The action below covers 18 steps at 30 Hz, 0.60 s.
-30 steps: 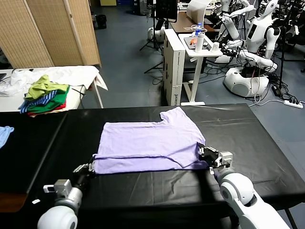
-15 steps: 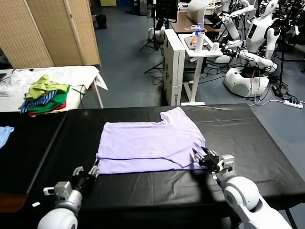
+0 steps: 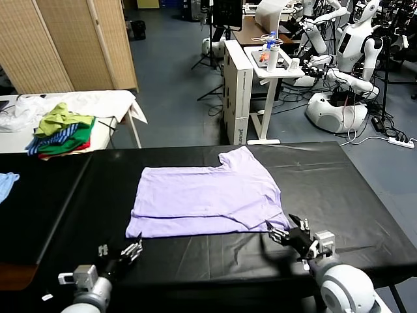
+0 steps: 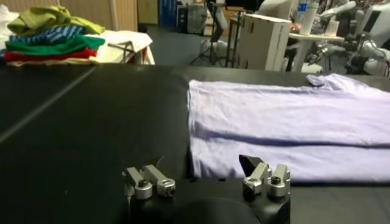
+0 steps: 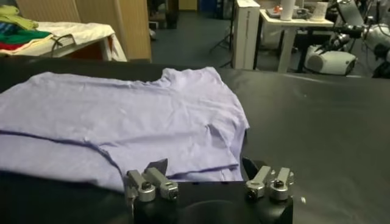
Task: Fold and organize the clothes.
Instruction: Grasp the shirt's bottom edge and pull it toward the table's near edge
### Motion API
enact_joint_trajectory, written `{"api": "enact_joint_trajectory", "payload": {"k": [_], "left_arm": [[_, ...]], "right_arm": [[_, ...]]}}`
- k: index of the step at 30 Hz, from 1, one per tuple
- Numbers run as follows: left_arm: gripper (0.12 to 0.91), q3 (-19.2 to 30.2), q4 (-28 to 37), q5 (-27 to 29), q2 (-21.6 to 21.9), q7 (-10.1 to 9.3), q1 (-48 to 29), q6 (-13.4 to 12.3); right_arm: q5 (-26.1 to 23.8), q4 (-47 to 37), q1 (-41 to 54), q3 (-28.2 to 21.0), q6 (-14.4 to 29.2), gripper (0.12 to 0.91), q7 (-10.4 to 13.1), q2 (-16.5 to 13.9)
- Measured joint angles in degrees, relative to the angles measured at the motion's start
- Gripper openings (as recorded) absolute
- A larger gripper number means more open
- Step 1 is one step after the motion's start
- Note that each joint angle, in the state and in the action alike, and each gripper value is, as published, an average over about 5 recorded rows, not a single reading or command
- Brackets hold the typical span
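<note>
both tools open and empty, left tool [image 3: 121,253] and right tool [image 3: 291,233] just short of the t-shirt [image 3: 205,199] hem, shirt lying crosswise ahead.

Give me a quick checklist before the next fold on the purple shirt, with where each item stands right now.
1. Left gripper open and off the shirt: ok.
2. Right gripper open, holding nothing: ok.
3. Shirt lies flat on the black table: ok.
4. Near hem already folded up: ok, a fold line runs along the near part.
5. Sleeve at the far right folded in: not ok, it sticks out.
6. Print side of the shirt: cannot tell, only plain fabric shows.
</note>
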Motion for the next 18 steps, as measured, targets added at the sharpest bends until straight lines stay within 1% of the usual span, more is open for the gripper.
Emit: {"api": "enact_joint_trajectory", "payload": {"k": [5,9,11,12,15,18], "left_arm": [[0.891,0.01,0.10,-0.03,0.07,0.03,-0.01,-0.07],[0.824,-0.02,0.44,-0.12,0.28,0.08,-0.17,-0.12],[0.779,-0.05,0.68,-0.14,0.36,0.11,-0.21,-0.18],[0.758,-0.07,0.80,-0.15,0.41,0.12,-0.23,-0.21],[0.673,-0.10,1.11,-0.25,0.59,0.16,-0.34,-0.26],[0.559,-0.11,1.37,-0.39,0.79,0.22,-0.65,-0.29]], "right_arm": [[0.04,-0.18,-0.97,0.72,0.41,0.694,-0.37,0.27],[-0.04,-0.88,-0.66,0.46,0.61,0.607,-0.50,0.56],[-0.12,-1.33,-0.27,0.11,0.64,0.553,-0.53,0.73],[-0.17,-1.56,-0.04,-0.07,0.65,0.512,-0.54,0.81],[-0.31,-2.16,0.54,-0.53,0.67,0.420,-0.61,1.02],[-0.38,-2.36,0.61,-0.71,0.69,0.357,-0.66,1.11]]}}
